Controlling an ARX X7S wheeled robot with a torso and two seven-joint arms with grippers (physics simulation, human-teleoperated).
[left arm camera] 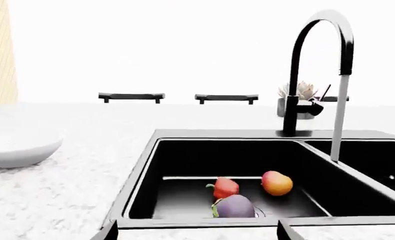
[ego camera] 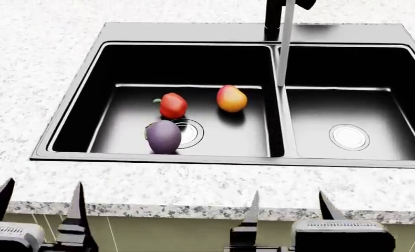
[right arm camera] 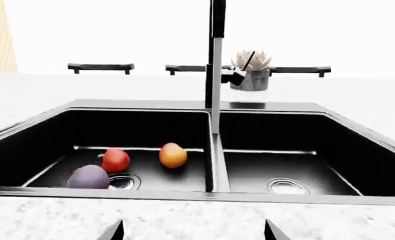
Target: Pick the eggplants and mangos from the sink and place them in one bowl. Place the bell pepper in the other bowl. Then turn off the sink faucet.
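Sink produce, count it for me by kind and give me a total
Eggplant: 1
Mango: 1
Bell pepper: 1
Total: 3, all in the left basin of the sink.

Black, pointed tool fingers [ego camera: 76,207], ribbed grey housings

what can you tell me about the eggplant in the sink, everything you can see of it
The eggplant is a dull purple, smooth, egg-shaped fruit, matte rather than glossy, with a small green stem end visible in the left wrist view. It sits on the floor of the left basin of the black sink, nearest the front wall, right beside the round silver drain and partly overlapping it. The bell pepper lies just behind it. No gripper touches it.
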